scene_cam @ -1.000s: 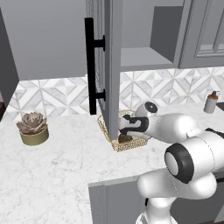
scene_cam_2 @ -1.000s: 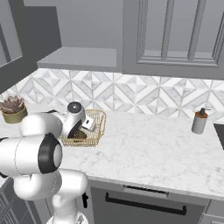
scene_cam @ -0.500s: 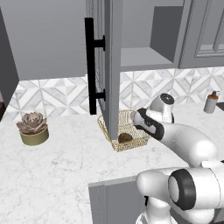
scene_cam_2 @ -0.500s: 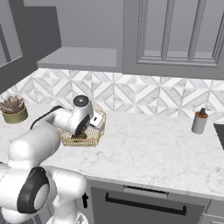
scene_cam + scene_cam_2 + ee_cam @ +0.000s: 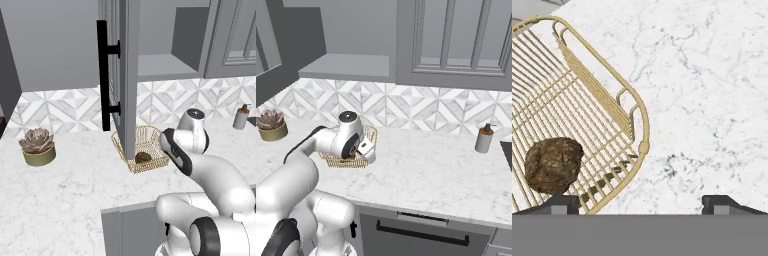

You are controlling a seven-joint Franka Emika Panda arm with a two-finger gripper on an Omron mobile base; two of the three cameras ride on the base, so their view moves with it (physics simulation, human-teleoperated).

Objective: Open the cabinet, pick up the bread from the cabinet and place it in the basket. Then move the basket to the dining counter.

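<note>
The grey glass-paned cabinet door [image 5: 125, 75] stands swung open, its black bar handle [image 5: 103, 75] facing left. Below it on the marble worktop sits the gold wire basket [image 5: 151, 134] [image 5: 372, 133] [image 5: 643, 146]. The dark brown bread roll [image 5: 143, 157] [image 5: 554, 164] lies inside it. My gripper [image 5: 644, 204] [image 5: 366, 148] is open above the basket's rim, the roll just off its left fingertip [image 5: 562, 202]. Nothing is between the fingers. The dining counter is out of view.
The open door's edge hangs in front of the basket's left side. A potted succulent [image 5: 37, 147] [image 5: 271, 125] stands at the left of the worktop, a soap dispenser [image 5: 241, 116] [image 5: 484, 138] at the right. The cabinet shelf [image 5: 346, 65] is bare.
My hand has drawn back from over the roll inside the basket toward the basket's right rim. The roll stays lying in the basket.
</note>
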